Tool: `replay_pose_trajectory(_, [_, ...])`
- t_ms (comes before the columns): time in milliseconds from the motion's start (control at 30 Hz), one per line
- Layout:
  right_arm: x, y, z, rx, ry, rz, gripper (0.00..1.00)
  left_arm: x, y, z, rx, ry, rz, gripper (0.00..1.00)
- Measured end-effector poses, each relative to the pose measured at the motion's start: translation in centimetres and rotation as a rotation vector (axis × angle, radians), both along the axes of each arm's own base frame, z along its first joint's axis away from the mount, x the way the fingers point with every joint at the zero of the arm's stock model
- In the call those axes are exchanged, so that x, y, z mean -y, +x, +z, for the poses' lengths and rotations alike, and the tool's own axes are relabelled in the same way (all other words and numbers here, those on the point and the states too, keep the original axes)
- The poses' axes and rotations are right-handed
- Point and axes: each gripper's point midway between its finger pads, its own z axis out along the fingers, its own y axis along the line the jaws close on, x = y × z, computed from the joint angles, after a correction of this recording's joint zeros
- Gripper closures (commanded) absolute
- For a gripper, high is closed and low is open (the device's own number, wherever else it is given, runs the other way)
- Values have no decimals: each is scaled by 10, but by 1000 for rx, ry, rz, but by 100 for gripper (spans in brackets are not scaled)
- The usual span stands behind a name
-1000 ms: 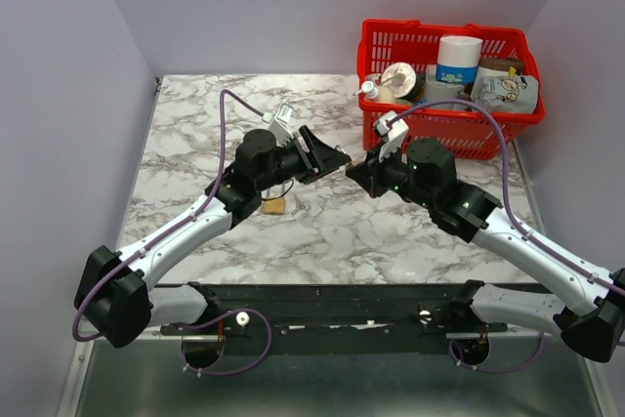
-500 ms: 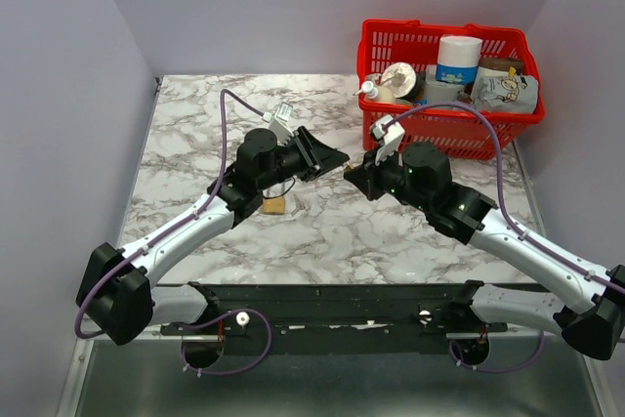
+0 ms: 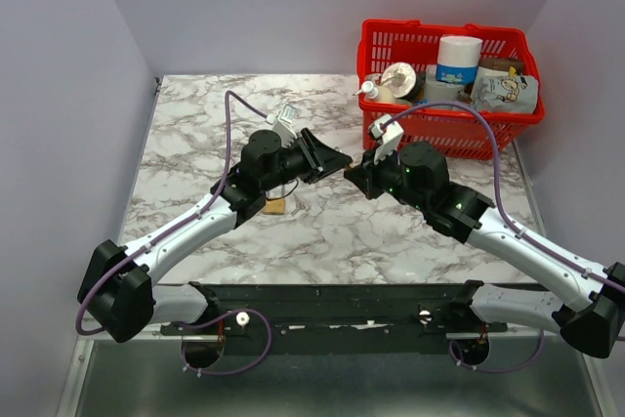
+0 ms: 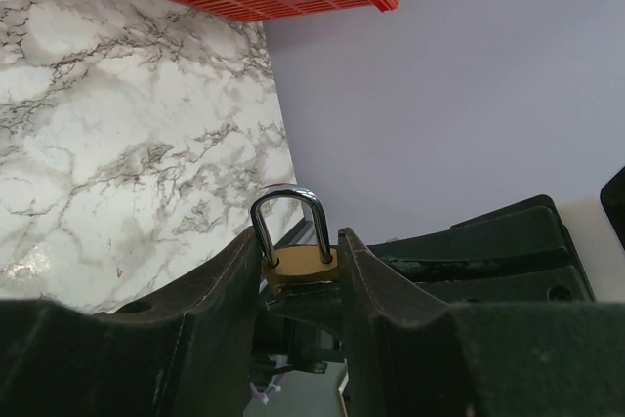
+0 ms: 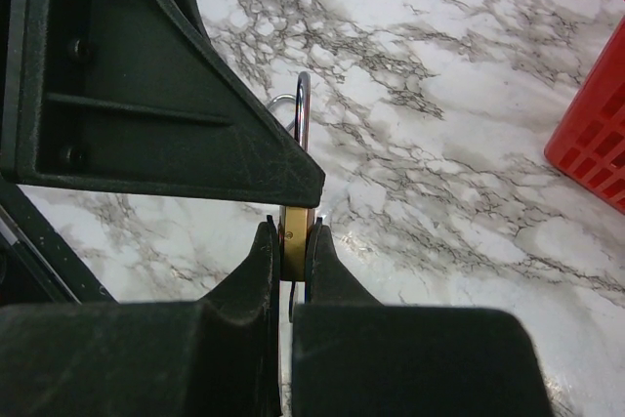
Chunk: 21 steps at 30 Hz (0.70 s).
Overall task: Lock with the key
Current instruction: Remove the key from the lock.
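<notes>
Left wrist view: left gripper (image 4: pixel 298 253) clamps the padlock (image 4: pixel 298 269), shackle (image 4: pixel 288 194) seated; right gripper (image 5: pixel 290 233) beneath the padlock pinches thin brass (probably the key (image 5: pixel 293 241)); turning likely remains.

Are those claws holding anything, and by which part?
Left gripper clamps a brass padlock by its body, shackle free. Right gripper pinches a thin brass piece, possibly the key.

the padlock (image 4: pixel 296 267) is small, with a brass body and a silver shackle whose two legs both run down into the body. it is held in the air, shackle-up, pinched by its narrow sides between the fingers of the left gripper (image 4: pixel 299 246). from the right wrist it shows edge-on, its brass body in the thin gap of the right gripper (image 5: pixel 291 233); the key cannot be made out.
</notes>
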Motion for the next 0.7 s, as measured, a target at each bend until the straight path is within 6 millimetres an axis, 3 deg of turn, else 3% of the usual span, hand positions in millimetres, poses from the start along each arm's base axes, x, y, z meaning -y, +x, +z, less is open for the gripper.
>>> replay_pose_trajectory(133, [0, 0, 0, 0, -1, -2, 99, 1, 0, 0, -5, -1, 1, 79])
replay_pose_trajectory(167, [0, 0, -1, 0, -2, -3, 99, 0, 0, 1, -7, -4, 4, 93])
replay_pose_trajectory(200, [0, 0, -1, 0, -2, -3, 92, 0, 0, 1, -10, -6, 6, 100])
replay_pose_trajectory(267, [0, 0, -1, 0, 0, -2, 72, 1, 1, 2, -15, -9, 9, 100])
replay_pose_trajectory(300, [-1, 0, 0, -1, 7, -3, 54, 0, 1, 2, -16, -7, 10, 100])
replay_pose_trajectory(333, [-1, 0, 0, -2, 10, -3, 50, 0, 1, 2, -18, -6, 11, 100])
replay_pose_trajectory(500, [1, -6, -5, -12, 6, 15, 48, -12, 12, -2, -20, 13, 40, 100])
replay_pose_trajectory(600, [9, -10, -5, -19, 0, 14, 57, -22, 20, -5, -22, 27, 66, 100])
replay_pose_trajectory(700, [13, -13, -2, -10, 0, 20, 58, -28, 24, -5, -22, 33, 80, 100])
